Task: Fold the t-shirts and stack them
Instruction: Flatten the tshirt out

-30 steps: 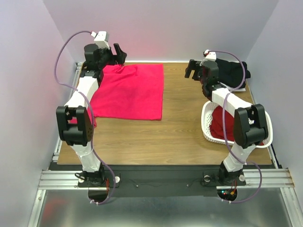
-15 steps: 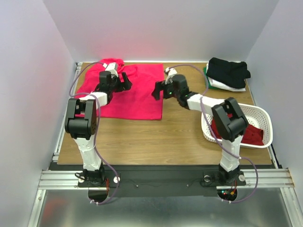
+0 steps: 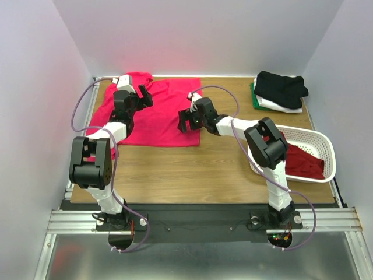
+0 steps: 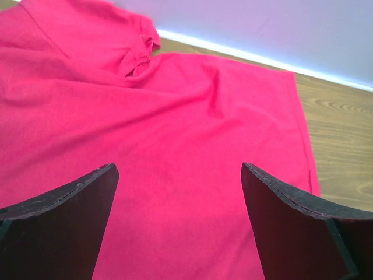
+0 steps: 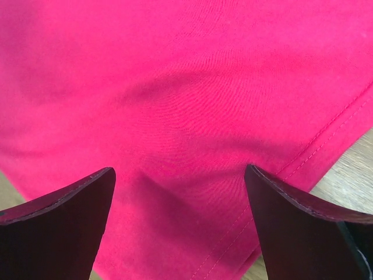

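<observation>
Pink-red cloth t-shirt point(image 3: 163, 116) lies spread flat at 11 o'clock on our brown wooden table point(image 3: 175, 169). We hold the left gripper point(image 3: 143, 95) released above its 12 o'clock half, the right gripper point(image 3: 183, 121) released over its 5 o'clock hem corner. Folded black, white and green shirts point(image 3: 278, 92) sit stacked at 1 o'clock.

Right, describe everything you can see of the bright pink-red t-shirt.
The bright pink-red t-shirt is plain soft cloth, spread mostly flat on the far left of the wooden table, a short sleeve bunched at its far edge, stitched hem showing. The left gripper and right gripper are over it, both open; contact is unclear.
</observation>
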